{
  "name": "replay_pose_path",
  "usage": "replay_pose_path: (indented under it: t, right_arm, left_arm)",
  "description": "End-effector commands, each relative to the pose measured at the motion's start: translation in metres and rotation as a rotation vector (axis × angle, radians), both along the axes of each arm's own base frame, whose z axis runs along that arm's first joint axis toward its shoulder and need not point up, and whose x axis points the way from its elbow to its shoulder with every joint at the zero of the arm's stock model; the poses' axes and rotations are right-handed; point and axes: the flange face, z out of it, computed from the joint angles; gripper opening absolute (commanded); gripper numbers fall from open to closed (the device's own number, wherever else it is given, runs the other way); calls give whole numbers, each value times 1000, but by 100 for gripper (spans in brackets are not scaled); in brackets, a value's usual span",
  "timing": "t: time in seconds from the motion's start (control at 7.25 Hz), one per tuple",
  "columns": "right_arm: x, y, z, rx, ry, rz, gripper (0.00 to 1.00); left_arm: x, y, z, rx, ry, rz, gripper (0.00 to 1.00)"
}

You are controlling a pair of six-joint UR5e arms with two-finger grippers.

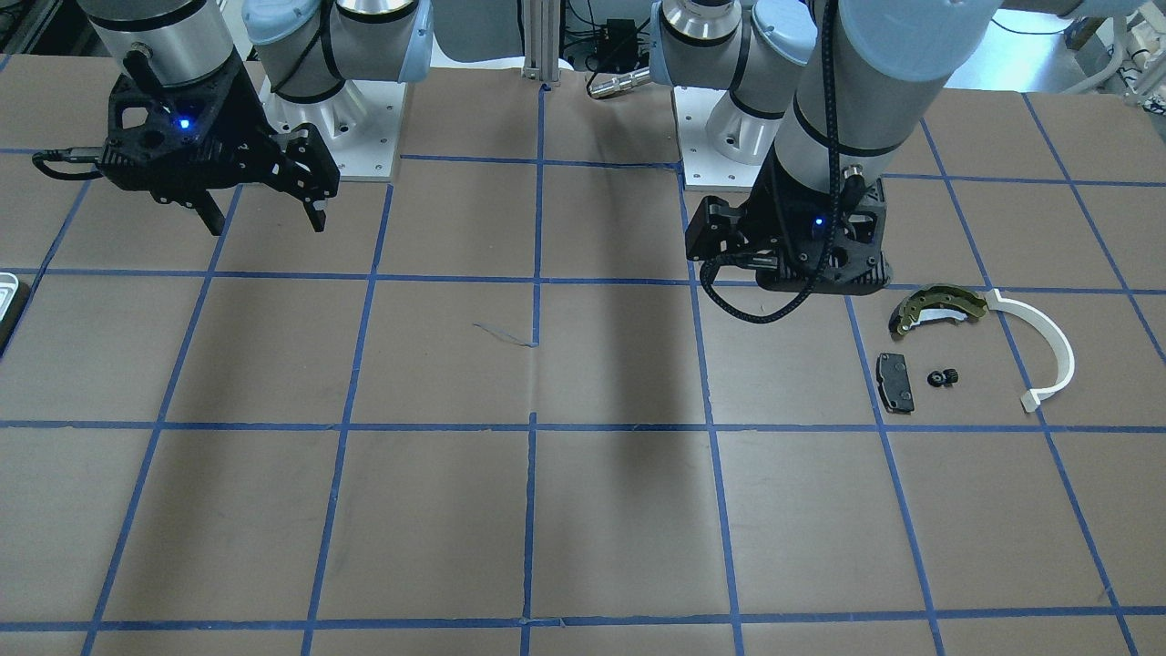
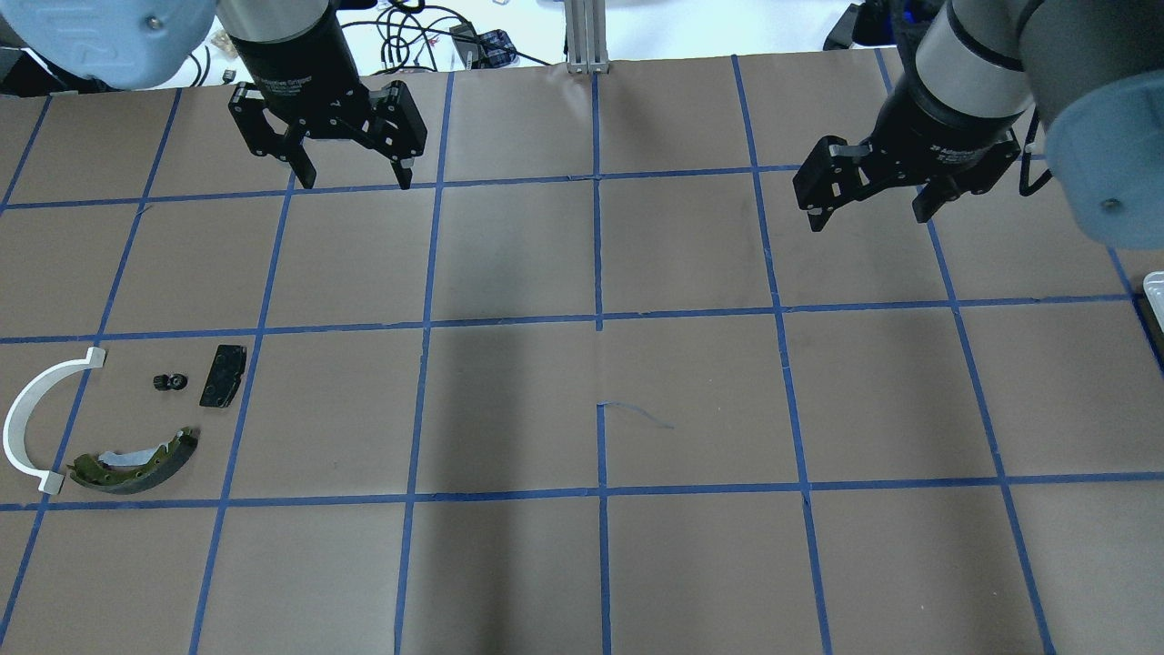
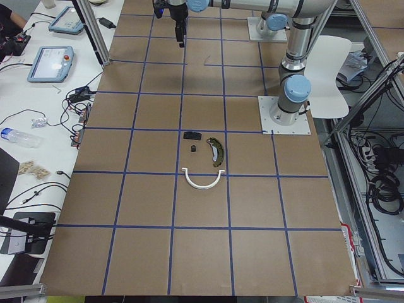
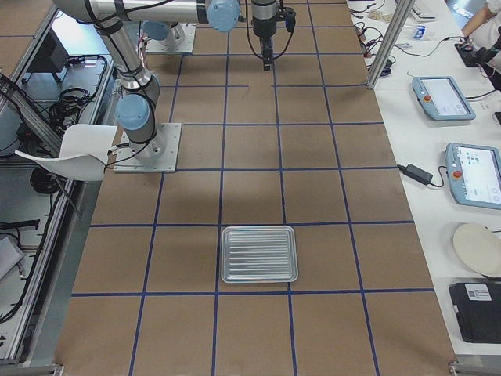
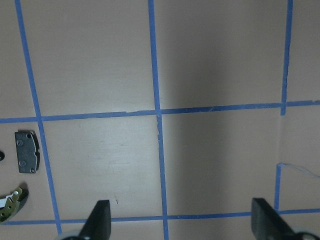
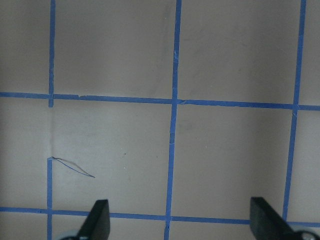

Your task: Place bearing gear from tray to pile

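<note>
Pad (image 1: 894, 383) lies beside tiny black toothed bearing gear (image 1: 944, 376).

Small black bearing gear (image 1: 944, 377) — amid pile (image 1: 938, 306)

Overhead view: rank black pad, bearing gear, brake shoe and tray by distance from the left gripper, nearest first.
From the left gripper:
1. black pad: below it, slightly left.
2. bearing gear: just left of the pad.
3. brake shoe: lower left, below both.
4. tray: sliver at the far right edge, plainly farthest.
</note>
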Motion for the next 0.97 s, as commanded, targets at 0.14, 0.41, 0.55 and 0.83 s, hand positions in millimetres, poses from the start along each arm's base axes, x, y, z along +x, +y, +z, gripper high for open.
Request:
replay_pose_path:
  t: [0.14,0.41,0.55,0.83]
  right_arm:
    - [0,0,-1,0,2,-4,100]
    - [0,0,-1,-3,1,-1,100]
    - [2,-2,-2,-4,-2,10,100]
    - [1,-7,4,-20,-6,6,100]
  left_arm:
    - [11,43,0,5,3,-5,100]
    - [56,46,5,-12,10,41,100]
    - [57,54,-6,5,7,43,100]
    - [57,60,-10,-3,7,41,100]
